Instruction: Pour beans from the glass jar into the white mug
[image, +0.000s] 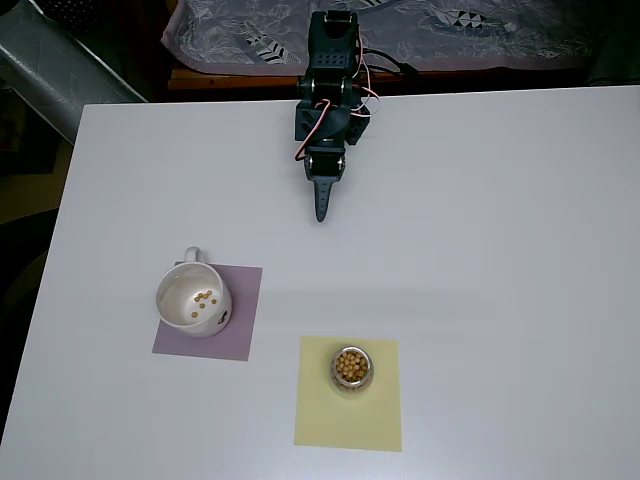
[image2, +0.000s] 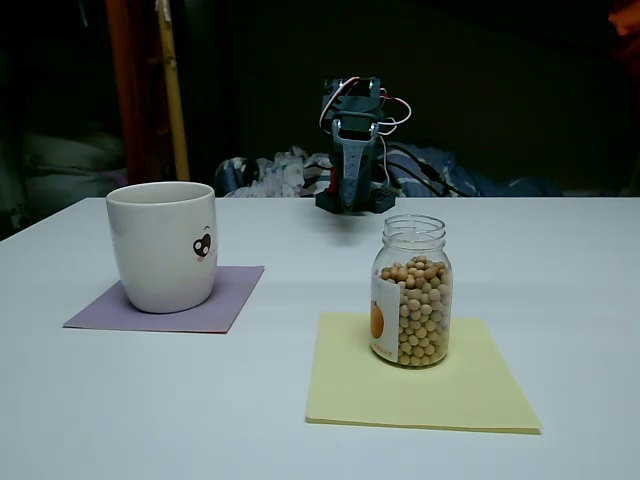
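The glass jar (image: 352, 368) (image2: 411, 291) stands upright on a yellow mat (image: 348, 393) (image2: 420, 375), open at the top and mostly full of tan beans (image: 351, 365) (image2: 424, 310). The white mug (image: 191, 300) (image2: 162, 245) sits on a purple mat (image: 210, 313) (image2: 170, 300) to the jar's left, with a few beans (image: 201, 300) on its bottom. My gripper (image: 322, 203) (image2: 351, 195) is folded back near the arm's base at the far table edge, pointing down, fingers together and holding nothing, well away from jar and mug.
The white table (image: 480, 250) (image2: 560, 280) stretches bare to the right of the jar. A patterned cloth (image: 400, 30) lies behind the arm's base. The table's left edge runs close to the purple mat.
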